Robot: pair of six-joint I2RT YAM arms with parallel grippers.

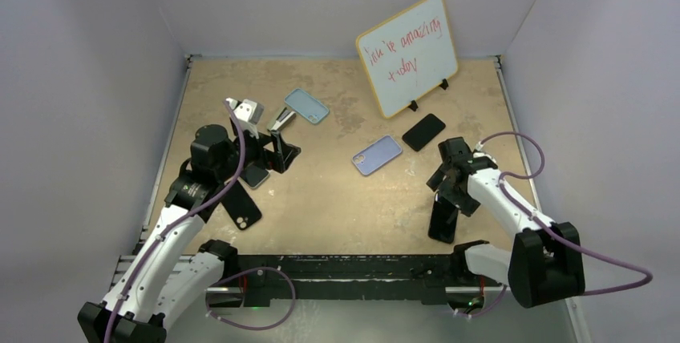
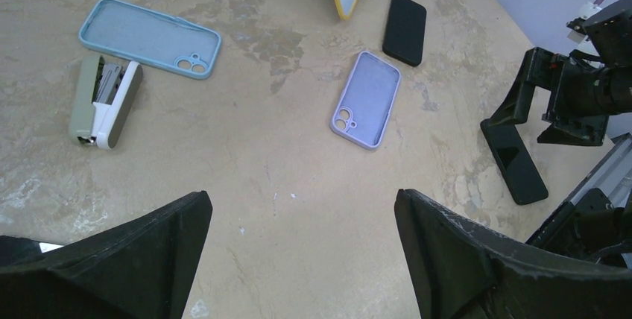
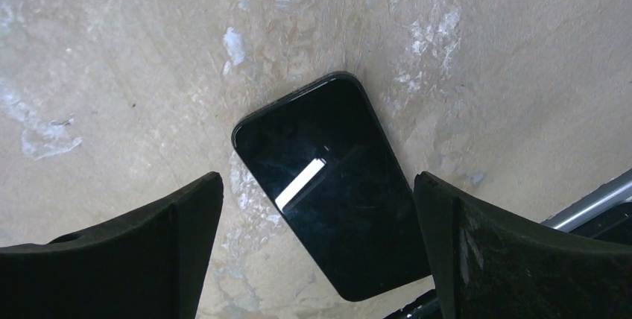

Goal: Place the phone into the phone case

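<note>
A black phone [image 3: 335, 185] lies screen up on the table near the front edge, also in the top view [image 1: 443, 221]. My right gripper [image 3: 317, 179] is open just above it, one finger on each side, not touching it. A lilac phone case [image 1: 377, 155] lies open side up mid-table, also in the left wrist view [image 2: 365, 99]. A light blue case [image 1: 306, 105] lies at the back left. My left gripper [image 1: 282, 151] is open and empty above bare table [image 2: 302, 200].
A second black phone [image 1: 423, 131] lies by the whiteboard [image 1: 409, 53] at the back right. Another dark phone and a black phone case lie under my left arm. A grey and white stapler-like object [image 2: 104, 103] sits beside the blue case. Walls close three sides.
</note>
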